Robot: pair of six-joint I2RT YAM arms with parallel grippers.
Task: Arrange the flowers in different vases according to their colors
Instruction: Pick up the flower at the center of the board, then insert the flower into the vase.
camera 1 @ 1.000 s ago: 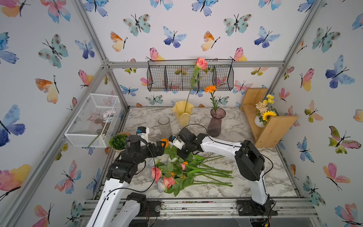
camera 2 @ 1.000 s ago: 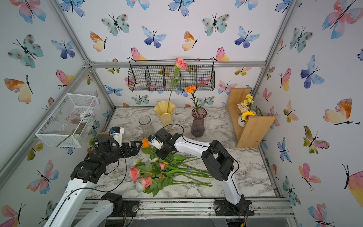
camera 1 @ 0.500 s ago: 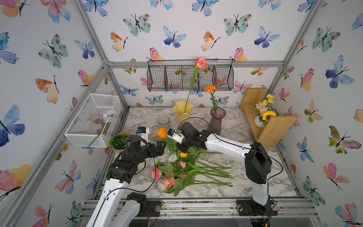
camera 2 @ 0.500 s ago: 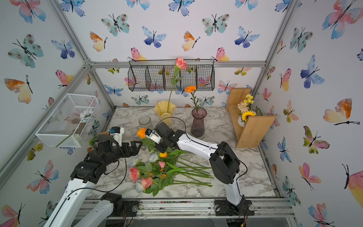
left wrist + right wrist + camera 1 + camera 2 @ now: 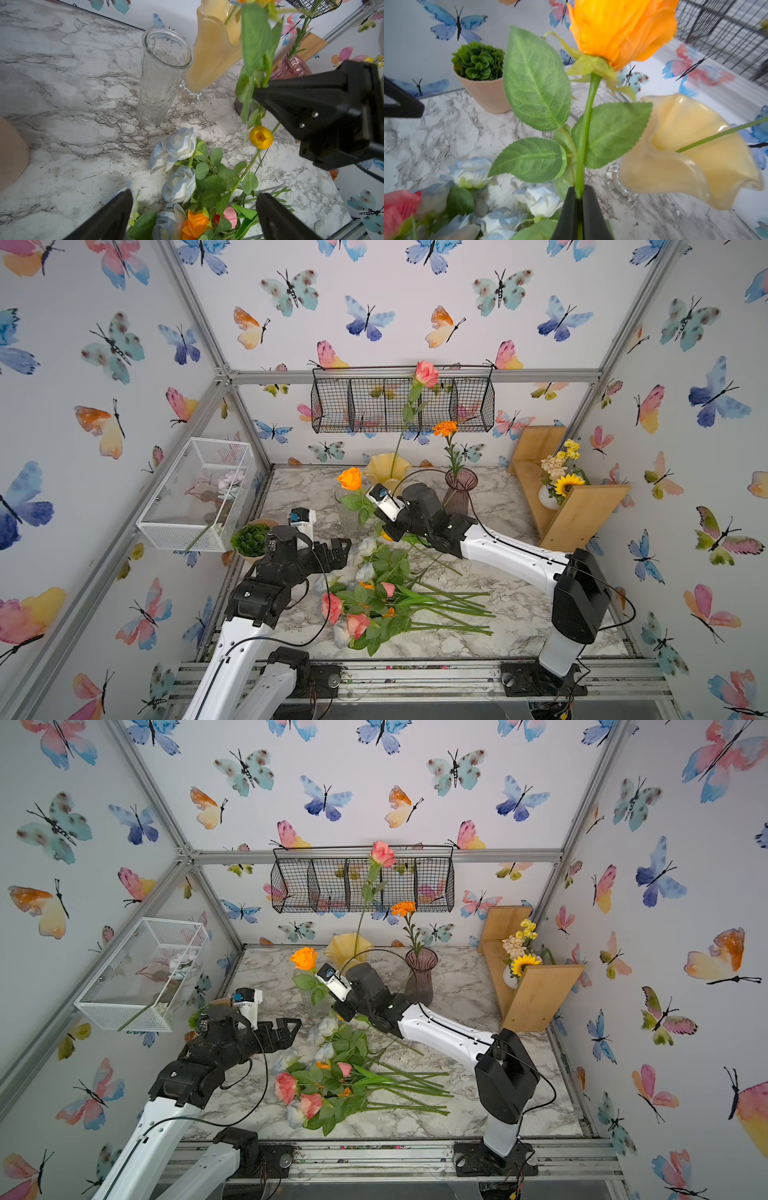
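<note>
Tightly, right end effector (image 5: 579, 190) pinches orange rose (image 5: 623, 27) by slim stem; left end effector (image 5: 194, 193) gapes wide.

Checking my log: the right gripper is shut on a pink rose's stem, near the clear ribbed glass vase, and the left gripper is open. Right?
Not quite: the right wrist view shows the right gripper shut on the stem of an orange rose, not a pink one. It is held up near the clear ribbed glass vase, and the left gripper is open.
</note>
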